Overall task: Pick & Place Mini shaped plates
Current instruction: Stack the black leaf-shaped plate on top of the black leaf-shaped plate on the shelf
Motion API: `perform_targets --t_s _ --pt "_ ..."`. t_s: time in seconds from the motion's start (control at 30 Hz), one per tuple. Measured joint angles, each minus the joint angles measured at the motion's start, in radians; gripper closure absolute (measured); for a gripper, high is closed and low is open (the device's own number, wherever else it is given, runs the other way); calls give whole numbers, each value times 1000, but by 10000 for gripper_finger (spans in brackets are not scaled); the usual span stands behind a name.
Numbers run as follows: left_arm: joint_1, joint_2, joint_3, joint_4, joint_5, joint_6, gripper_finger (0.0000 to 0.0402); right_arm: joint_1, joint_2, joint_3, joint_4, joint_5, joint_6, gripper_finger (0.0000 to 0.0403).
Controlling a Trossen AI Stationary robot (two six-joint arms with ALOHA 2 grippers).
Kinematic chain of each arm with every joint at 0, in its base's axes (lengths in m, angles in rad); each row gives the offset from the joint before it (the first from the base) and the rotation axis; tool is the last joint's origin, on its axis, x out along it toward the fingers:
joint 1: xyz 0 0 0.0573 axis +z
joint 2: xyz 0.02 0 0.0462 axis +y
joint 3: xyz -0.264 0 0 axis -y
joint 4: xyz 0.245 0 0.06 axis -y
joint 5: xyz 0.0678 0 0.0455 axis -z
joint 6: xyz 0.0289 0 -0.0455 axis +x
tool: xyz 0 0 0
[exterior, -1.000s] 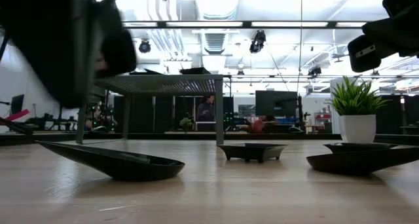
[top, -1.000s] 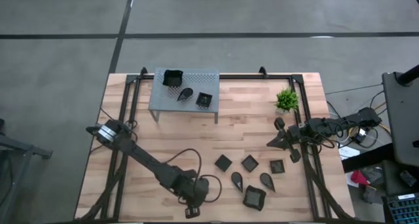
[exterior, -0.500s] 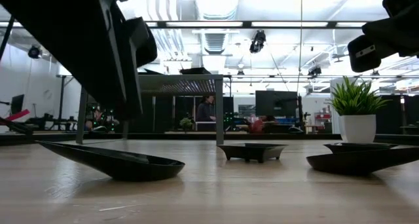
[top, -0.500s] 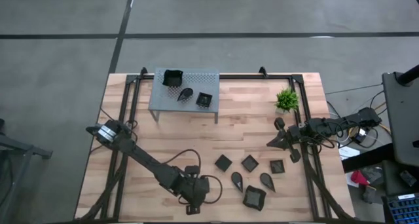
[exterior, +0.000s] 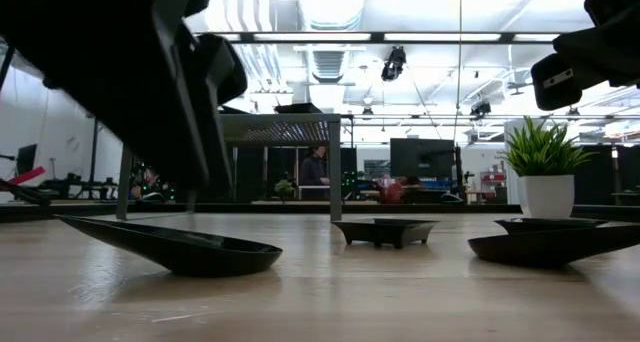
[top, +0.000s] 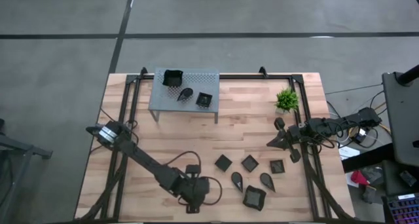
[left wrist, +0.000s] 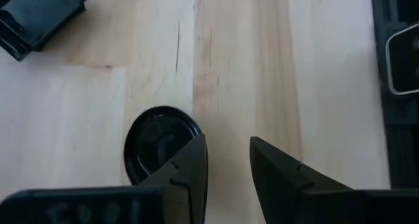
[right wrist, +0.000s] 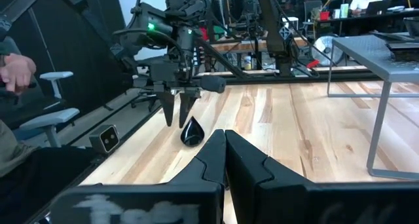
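My left gripper (left wrist: 229,168) stands open near the table's front edge (top: 194,204), fingers pointing down. A black teardrop-shaped mini plate (left wrist: 157,142) lies flat on the wood just beside one finger; the right wrist view shows this plate (right wrist: 192,131) under the left gripper (right wrist: 175,116). In the low view the plate (exterior: 170,247) lies below the fingers. Several more mini plates (top: 249,163) lie on the table at the front right, and three (top: 185,93) sit on the grey perforated stand (top: 209,76). My right gripper (top: 273,143) waits shut at the right edge.
A small green plant in a white pot (top: 286,100) stands at the far right. The grey stand takes up the far left-centre. Bare wood lies between the stand and the front row of plates. People sit in the room beyond the table.
My left gripper has opened over the teardrop plate and has drawn back a little toward the table's far edge. The plate has stayed lying flat on the wood.
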Motion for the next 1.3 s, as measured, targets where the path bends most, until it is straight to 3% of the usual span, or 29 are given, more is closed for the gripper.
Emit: perform_targets --t_s 0.73,0.87,1.1,1.3 --pt "-5 1 -136 112 -34 -26 292 0 0 0 0 0 0 394" --pt "-5 1 -136 116 -42 -27 316 0 0 0 0 0 0 394" --pt "-5 -2 -136 119 -47 -50 393 0 0 0 0 0 0 394" --pt "-4 -23 -136 115 -38 -49 400 0 0 0 0 0 0 394"
